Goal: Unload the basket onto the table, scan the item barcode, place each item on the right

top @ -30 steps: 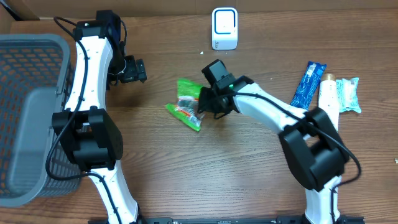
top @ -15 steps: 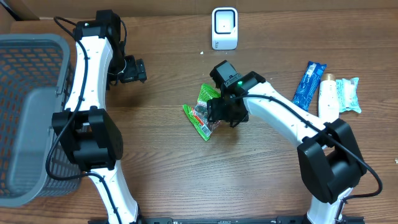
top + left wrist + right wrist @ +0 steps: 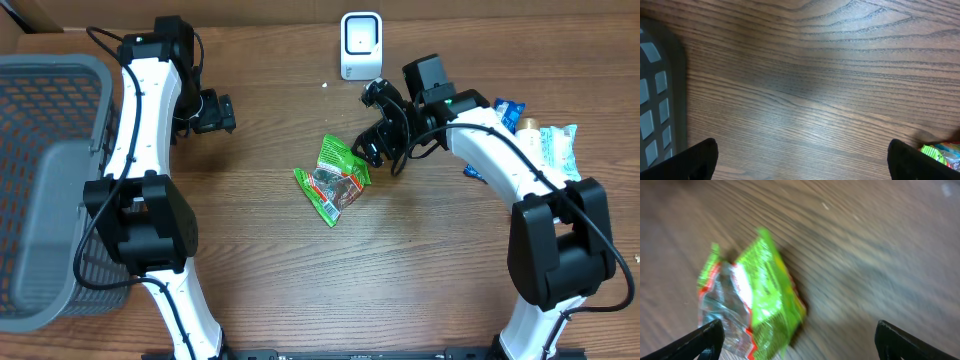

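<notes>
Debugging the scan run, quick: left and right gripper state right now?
Left gripper: open, holding nothing.
Right gripper: open, holding nothing; the green packet lies ungripped on the table.

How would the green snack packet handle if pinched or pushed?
The green packet looks creased and folded over, so it is probably floppy and would bend in a pinch. It seems thin and light, likely to slide on the smooth wooden table if pushed. Its glossy film may be slippery.
</notes>
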### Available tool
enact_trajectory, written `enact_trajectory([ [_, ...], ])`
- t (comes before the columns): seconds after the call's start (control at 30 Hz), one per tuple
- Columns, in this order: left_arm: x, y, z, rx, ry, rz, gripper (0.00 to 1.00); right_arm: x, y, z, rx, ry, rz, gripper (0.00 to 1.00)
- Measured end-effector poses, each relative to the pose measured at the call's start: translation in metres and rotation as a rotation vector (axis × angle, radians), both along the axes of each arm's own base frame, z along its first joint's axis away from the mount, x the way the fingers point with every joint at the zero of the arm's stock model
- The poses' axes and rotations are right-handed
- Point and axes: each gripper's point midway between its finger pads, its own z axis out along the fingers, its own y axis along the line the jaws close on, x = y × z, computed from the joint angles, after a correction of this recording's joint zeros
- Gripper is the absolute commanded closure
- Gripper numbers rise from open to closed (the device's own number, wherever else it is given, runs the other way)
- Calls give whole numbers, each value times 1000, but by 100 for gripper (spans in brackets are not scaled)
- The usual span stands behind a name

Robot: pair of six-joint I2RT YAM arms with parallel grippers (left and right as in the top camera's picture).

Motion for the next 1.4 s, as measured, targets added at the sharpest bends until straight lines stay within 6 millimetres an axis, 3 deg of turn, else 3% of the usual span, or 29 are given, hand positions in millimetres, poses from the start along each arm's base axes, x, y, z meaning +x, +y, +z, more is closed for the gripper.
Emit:
enact_trajectory([
  [0.1, 0, 0, 0, 0, 0, 0, 0, -4, 12, -5, 56, 1, 80, 4],
  [0.3, 0, 0, 0, 0, 0, 0, 0, -19, 21, -48, 53, 102, 139, 6],
  [0.37, 0, 0, 0, 0, 0, 0, 0, -23, 21, -51, 46, 117, 144, 11],
  [0.53, 0, 0, 0, 0, 0, 0, 0, -33, 10, -66, -36, 172, 131, 35],
  [0.63, 0, 0, 0, 0, 0, 0, 0, -35, 6, -81, -80, 218, 85, 37],
  [0.83, 0, 0, 0, 0, 0, 0, 0, -23, -9, -82, -156, 299, -153, 42],
  [0.93, 0, 0, 0, 0, 0, 0, 0, -31, -24, -83, -217, 398, -278, 43],
  [1.2, 0, 0, 0, 0, 0, 0, 1, -79, -67, -79, -433, 645, -462, 38],
  [1.4, 0, 0, 0, 0, 0, 0, 0, -101, -83, -69, -542, 723, -452, 10],
])
